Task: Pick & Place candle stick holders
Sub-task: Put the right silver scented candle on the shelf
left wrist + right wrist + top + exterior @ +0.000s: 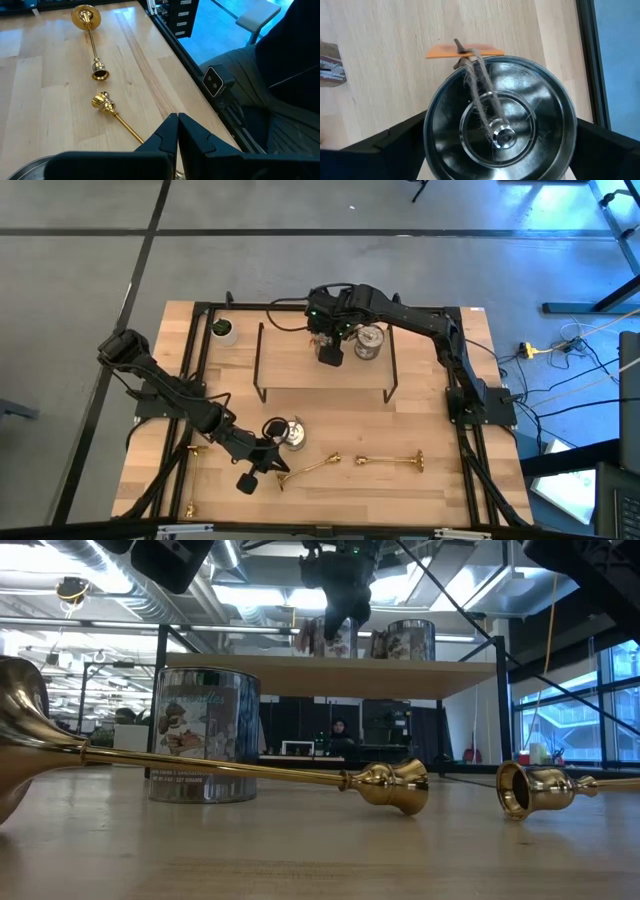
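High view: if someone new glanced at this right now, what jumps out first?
Probably the right gripper, open, poised on the wooden shelf at the table's far side, with a silver tin between its fingers and another tin beside it. Next, the gold candlesticks lying on their sides along the near edge, where the shut left gripper sits beside a third silver tin.

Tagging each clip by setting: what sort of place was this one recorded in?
Most likely an open-plan lab or industrial-style office. Exposed ceiling ducts run overhead, a person sits at a desk in the background, and the wooden table sits in a black frame on a grey concrete floor with trailing cables.
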`<act>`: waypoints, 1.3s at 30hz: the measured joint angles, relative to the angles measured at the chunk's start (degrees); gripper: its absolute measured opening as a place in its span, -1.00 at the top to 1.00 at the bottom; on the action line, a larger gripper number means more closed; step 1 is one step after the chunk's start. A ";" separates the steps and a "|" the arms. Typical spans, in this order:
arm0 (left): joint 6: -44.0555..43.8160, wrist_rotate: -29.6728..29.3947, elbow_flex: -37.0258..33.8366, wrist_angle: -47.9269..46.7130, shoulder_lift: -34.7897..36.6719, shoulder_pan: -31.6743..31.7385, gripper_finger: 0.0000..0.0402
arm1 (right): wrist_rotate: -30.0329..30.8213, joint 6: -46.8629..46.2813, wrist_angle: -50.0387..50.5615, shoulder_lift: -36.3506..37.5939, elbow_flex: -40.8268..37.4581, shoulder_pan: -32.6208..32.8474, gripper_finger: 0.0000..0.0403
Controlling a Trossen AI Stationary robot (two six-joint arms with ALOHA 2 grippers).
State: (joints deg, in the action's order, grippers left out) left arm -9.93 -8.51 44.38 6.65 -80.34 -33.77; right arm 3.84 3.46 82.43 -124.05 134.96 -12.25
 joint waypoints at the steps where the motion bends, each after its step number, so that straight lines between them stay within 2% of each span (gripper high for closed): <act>1: 0.00 0.00 0.00 0.01 0.00 -0.01 0.97 | 0.00 0.04 0.00 0.00 0.00 0.12 -0.96; 32: -0.26 0.00 0.00 0.03 0.00 0.02 0.97 | 0.24 4.42 -7.65 0.00 -0.02 1.49 -0.96; 39: -0.28 0.02 0.00 0.03 0.00 -0.01 0.97 | 2.42 4.96 -9.64 0.00 0.00 1.49 -0.96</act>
State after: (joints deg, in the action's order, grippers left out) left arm -10.22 -8.49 44.38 6.68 -80.34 -33.78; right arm 6.26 8.43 72.80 -124.05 134.96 -10.76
